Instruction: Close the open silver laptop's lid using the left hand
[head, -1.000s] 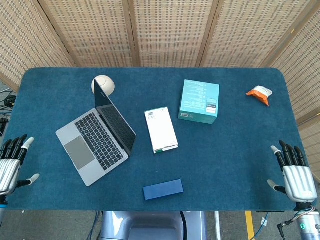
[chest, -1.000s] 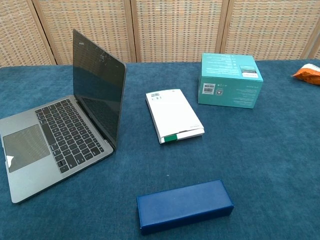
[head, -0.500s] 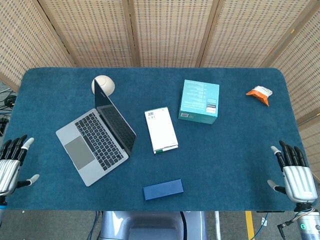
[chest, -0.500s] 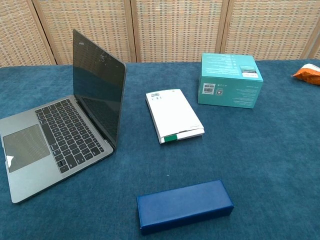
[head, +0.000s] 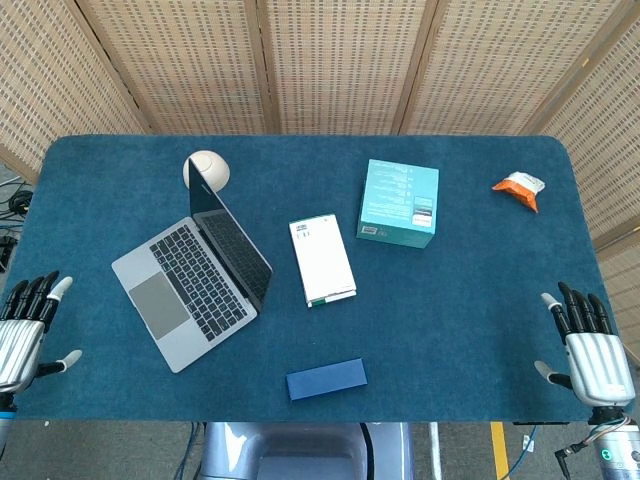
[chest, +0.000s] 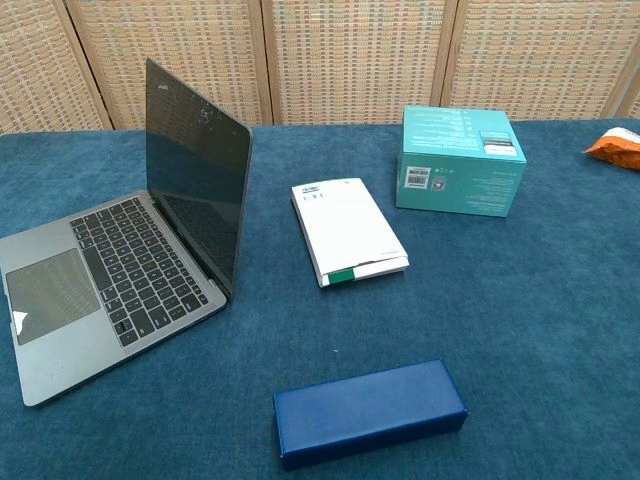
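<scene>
Silver laptop (head: 195, 277) sits on the left part of the blue worktop (head: 470, 320), base flat, lid (chest: 195, 190) up & roughly upright w/ dark screen facing the keyboard, so nothing of the closing is done yet. It's angled, trackpad corner toward the worktop's near-left edge, hinge side toward the middle, which leaves the lid's back open to a push from behind.

Left robot hand (head: 22, 330) hangs off the near-left corner, fingers spread, holding nothing; palm looks to face down. Laptop lies up & to its right, near but apart, no contact. Judging by that, it needs to reach over the base to get behind the lid.

Right robot hand (head: 590, 350) at the near-right corner, also splayed & empty, well apart from the laptop; looks parked since the task is left-hand only.
</scene>
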